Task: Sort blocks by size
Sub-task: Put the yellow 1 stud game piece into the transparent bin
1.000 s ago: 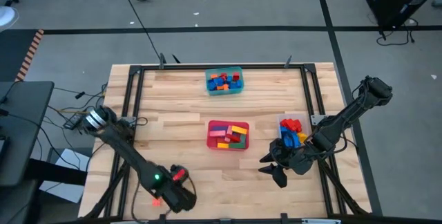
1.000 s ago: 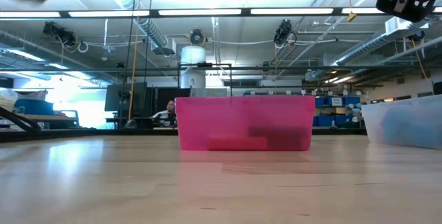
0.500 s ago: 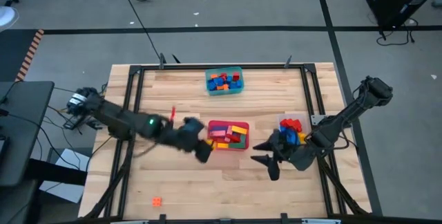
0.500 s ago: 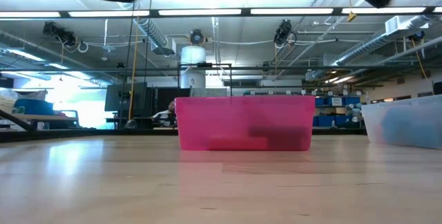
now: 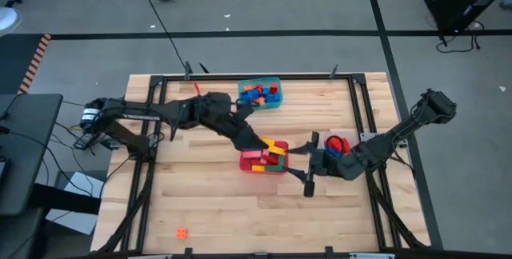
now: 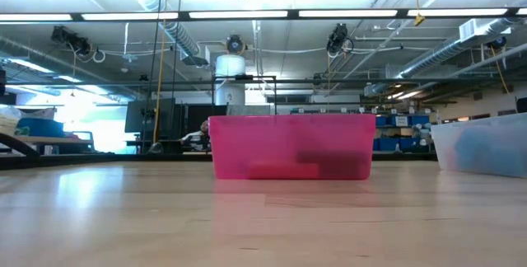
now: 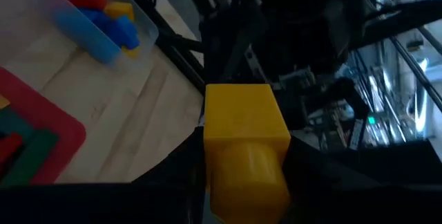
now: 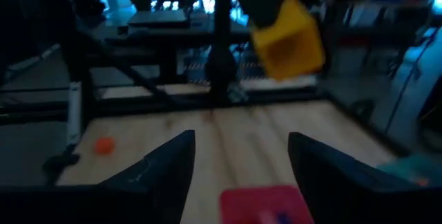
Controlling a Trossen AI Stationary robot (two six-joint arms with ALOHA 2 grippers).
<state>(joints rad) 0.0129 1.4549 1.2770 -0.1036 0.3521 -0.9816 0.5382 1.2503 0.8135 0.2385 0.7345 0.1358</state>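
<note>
The left claw (image 5: 262, 144) is clamped on a yellow block (image 7: 245, 141), held above the back rim of the red tub (image 5: 246, 163) at the middle of the counter (image 5: 200, 203). Its arm reaches in from the counter's left edge, stretched long and low across the wood, elbow near the back. The right claw (image 5: 306, 167) has its fingers (image 8: 166, 165) spread wide apart with nothing between them, hovering just right of the red tub, its arm bent down from the right edge. More blocks (image 5: 270, 157) fill the red tub, others lie in the teal tub (image 5: 259, 104) at the back edge and the clear tub (image 5: 326, 138) beside the right arm. One orange block (image 5: 182, 233) sits alone near the front edge.
</note>
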